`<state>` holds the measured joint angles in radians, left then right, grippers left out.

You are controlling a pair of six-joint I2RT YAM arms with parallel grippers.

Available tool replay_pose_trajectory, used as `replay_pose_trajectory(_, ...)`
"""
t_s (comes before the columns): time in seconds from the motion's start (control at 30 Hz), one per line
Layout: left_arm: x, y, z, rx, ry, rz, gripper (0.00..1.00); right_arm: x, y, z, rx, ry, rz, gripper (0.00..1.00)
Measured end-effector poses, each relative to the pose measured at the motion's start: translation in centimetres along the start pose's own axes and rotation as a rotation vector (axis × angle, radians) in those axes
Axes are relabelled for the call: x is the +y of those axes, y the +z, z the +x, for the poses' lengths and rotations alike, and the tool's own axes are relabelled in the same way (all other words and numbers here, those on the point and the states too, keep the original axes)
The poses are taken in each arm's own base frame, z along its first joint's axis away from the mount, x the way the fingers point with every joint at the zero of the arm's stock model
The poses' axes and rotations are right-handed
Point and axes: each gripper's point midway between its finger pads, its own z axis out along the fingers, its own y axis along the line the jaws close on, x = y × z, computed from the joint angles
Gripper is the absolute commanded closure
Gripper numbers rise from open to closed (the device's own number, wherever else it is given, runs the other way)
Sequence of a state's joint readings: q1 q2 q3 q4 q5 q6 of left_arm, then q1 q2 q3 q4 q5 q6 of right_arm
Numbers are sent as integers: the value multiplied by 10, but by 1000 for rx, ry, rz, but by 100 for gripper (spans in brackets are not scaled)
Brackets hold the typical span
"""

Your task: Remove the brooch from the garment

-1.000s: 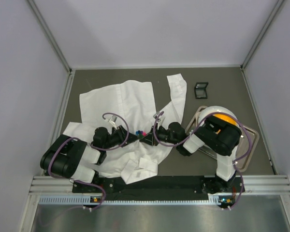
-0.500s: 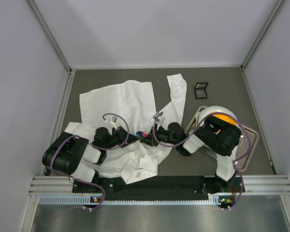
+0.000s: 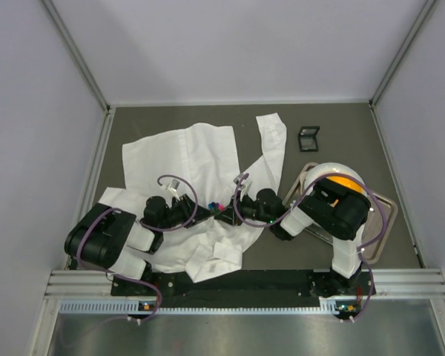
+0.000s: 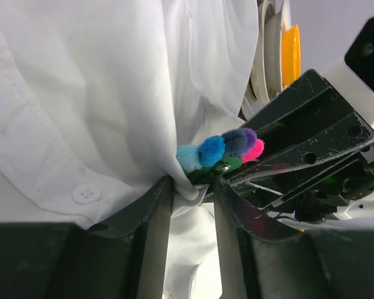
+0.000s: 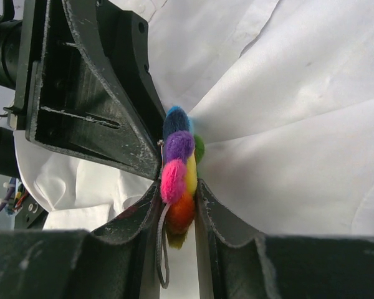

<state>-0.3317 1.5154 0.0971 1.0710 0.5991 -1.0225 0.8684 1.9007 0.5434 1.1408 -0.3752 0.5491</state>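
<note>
We saw the garment (image 3: 185, 152) lying crumpled on the dark table (image 3: 341, 126), with both arms meeting over its lower middle. The brooch (image 5: 179, 177) sat there on a gathered fold of the white cloth. The right gripper (image 5: 177, 196) had its fingers closed narrowly on the brooch's lower petals, pink and orange pressed between them. The left gripper (image 4: 193, 187), facing it and just beside the brooch, pinched the fold of cloth under the blue petals, its fingers only slightly apart
</note>
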Motion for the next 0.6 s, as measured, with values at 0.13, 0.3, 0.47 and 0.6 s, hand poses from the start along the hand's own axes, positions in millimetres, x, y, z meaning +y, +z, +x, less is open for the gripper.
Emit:
replay_pose_trajectory(0.13, -6, -3, 2, 4, 17, 22, 57, 3, 0, 2, 6, 1, -8, 100)
replay_pose_trajectory(0.3, -13, -7, -1, -4, 52, 32, 56, 7, 1, -2, -9, 3, -28, 100)
replay_pose_trajectory(0.47, -12, -8, 0, 0, 69, 25, 59, 11, 1, -3, -8, 8, -45, 100)
replay_pose_trajectory(0.6, -12, -8, 0, 2, 70, 23, 59, 13, 1, -3, -7, 9, -60, 100)
